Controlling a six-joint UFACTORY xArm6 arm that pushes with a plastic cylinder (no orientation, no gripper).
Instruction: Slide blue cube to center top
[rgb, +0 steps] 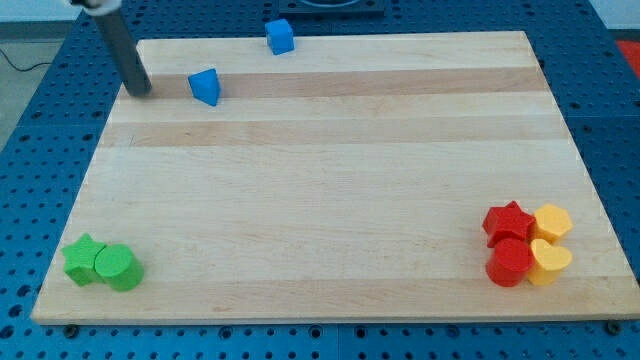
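Note:
The blue cube (280, 36) sits at the board's top edge, left of centre. A second blue block, wedge-shaped (205, 86), lies below and to its left. My rod comes down from the view's top left and my tip (139, 92) rests on the board near its top left corner, to the left of the blue wedge with a gap between them, and well left of and below the blue cube.
The wooden board (330, 200) lies on a blue perforated table. A green star (84, 258) and green cylinder (119, 267) sit at bottom left. A red star (508, 221), red cylinder (510, 262), yellow hexagon (552, 221) and yellow heart (549, 260) cluster at bottom right.

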